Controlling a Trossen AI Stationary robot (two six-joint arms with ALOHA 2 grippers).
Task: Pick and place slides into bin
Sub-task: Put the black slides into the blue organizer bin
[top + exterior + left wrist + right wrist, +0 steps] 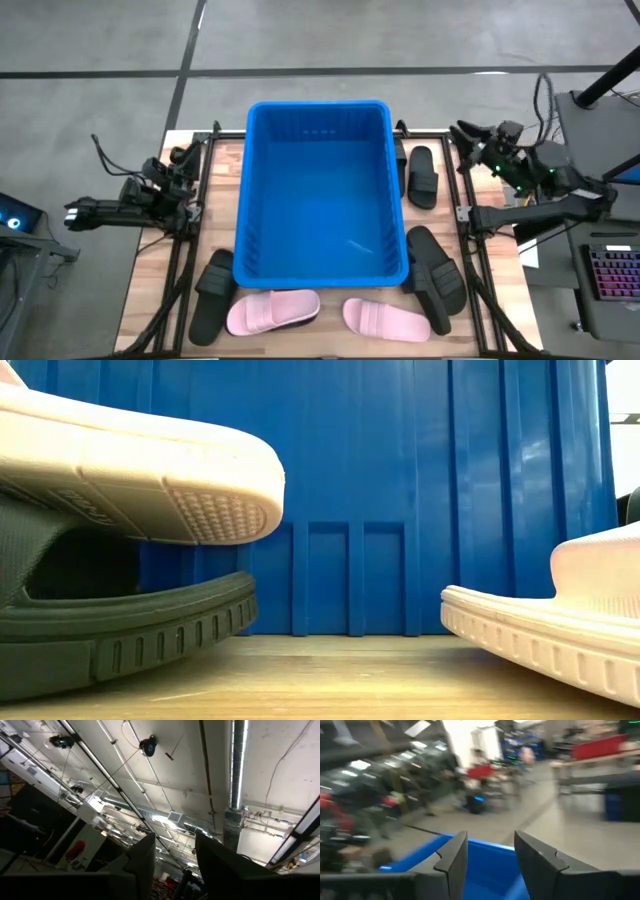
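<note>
Pink slides [130, 470] lay crosswise before the bin [320, 195].
The bin ran lengthwise away; no writing was readable; left gripper [172, 862] and right gripper [490, 857] stood parted, empty.

A large industrial workshop or lab hall: a bare concrete floor [400, 40] surrounds the wooden table [150, 285], while overhead run an exposed metal duct [235, 775], strip lights [125, 795] and hanging cables, with cluttered benches beyond.
</note>
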